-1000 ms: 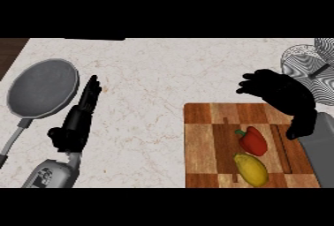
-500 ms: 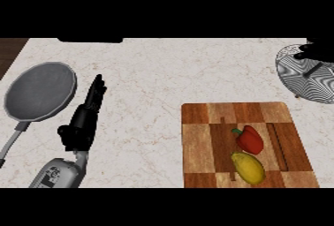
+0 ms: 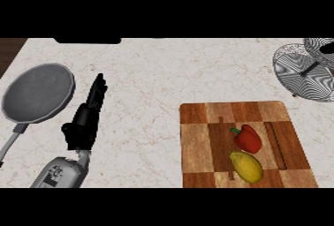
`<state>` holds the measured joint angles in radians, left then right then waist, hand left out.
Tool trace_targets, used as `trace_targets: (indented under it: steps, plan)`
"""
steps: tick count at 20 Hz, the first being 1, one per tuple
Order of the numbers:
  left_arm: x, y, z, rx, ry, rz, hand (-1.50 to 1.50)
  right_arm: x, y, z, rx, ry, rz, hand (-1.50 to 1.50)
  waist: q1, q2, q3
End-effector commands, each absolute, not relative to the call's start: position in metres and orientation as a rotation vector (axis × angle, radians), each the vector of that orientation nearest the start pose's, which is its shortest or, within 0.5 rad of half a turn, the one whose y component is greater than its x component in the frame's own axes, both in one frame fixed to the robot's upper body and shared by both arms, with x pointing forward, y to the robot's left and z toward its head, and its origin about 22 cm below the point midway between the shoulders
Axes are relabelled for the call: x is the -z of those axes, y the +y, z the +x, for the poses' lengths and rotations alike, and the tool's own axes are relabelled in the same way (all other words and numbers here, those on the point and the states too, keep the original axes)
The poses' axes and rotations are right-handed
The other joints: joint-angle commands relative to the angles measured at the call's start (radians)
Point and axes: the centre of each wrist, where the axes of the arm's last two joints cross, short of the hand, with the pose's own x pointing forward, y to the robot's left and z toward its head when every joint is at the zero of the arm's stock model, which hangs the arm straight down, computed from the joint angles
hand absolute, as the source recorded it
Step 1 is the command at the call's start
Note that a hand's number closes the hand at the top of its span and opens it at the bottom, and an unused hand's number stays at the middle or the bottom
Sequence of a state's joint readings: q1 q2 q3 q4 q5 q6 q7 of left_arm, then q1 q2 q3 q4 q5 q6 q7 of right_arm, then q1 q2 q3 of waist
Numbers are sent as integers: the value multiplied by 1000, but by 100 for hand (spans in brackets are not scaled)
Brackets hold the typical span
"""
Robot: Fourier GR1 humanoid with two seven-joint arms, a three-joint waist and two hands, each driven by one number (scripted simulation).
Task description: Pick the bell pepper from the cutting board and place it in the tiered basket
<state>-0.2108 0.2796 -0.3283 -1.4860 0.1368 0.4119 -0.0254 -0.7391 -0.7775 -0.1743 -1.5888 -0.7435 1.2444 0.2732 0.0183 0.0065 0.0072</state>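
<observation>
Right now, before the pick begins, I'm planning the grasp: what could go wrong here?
1. The yellow fruit lies close beside the pepper on the cutting board; a closing hand could catch it too.
2. The basket is partly cut off at the view's right edge, so the drop may be hard to check.
3. Only the left hand shows, open, far from the pepper.

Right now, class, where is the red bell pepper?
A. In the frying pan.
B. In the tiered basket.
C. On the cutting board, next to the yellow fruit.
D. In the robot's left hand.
C: the bell pepper lies on the cutting board, beside the yellow fruit.
</observation>
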Motion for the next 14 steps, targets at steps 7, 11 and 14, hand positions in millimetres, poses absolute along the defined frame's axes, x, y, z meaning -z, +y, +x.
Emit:
trace_targets:
  steps: [7,11,14]
  plan:
    - [-27,199,271,119,-1677,179,0,-307,-302,274,-1981,-1604,389,-150,13,6,0]
    - [-29,195,283,122,-1689,176,0,-303,-280,261,-2066,-1602,340,-150,6,6,-3]
    - [-40,188,284,122,-1694,157,0,-305,-284,256,-2087,-1513,289,-150,6,6,-1]
